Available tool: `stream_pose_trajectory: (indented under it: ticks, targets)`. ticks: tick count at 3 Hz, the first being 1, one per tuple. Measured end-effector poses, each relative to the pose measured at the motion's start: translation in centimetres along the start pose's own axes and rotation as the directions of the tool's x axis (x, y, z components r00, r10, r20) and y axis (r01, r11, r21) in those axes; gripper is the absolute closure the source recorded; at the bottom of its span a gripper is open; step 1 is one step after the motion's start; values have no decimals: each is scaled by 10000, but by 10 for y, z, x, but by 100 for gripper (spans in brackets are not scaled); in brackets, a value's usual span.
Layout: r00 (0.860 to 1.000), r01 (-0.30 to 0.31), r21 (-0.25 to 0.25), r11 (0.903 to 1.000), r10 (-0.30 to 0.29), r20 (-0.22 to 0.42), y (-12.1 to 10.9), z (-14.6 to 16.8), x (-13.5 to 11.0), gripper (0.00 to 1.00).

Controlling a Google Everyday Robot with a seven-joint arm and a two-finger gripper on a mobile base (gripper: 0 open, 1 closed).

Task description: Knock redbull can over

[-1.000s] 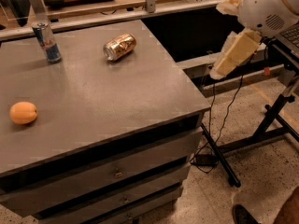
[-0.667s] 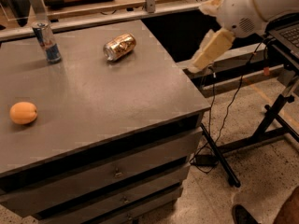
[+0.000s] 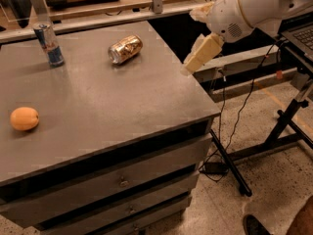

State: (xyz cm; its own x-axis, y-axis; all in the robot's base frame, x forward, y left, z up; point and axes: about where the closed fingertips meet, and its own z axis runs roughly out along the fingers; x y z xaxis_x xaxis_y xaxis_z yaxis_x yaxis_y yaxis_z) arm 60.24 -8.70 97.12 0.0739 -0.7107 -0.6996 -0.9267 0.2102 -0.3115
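Observation:
The redbull can (image 3: 49, 44) stands upright at the far left of the grey cabinet top (image 3: 107, 102). It is slim, blue and silver with a silver top. My gripper (image 3: 199, 57) hangs at the end of the white arm over the cabinet's right edge, far to the right of the can and not touching anything. Its cream-coloured finger (image 3: 203, 53) points down and left.
A dented gold can (image 3: 125, 49) lies on its side at the back middle of the top. An orange (image 3: 24, 118) sits at the left front. Drawers are below the top. A black stand with cables (image 3: 230, 146) and a laptop are on the right.
My arm and gripper have moved left, from beyond the cabinet's right side to over its right edge. The cans and the orange have not moved.

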Motion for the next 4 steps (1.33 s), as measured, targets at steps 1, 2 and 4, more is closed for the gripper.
stream_pose_trajectory:
  ticks: [1, 2, 4]
  targets:
    - [9999, -125, 150, 9998, 124, 73, 0, 8, -2, 0]
    - [9964, -121, 383, 9992, 88, 837, -7, 40, -18, 0]
    - [9691, 258, 44, 9997, -261, 2454, -51, 125, -66, 0]
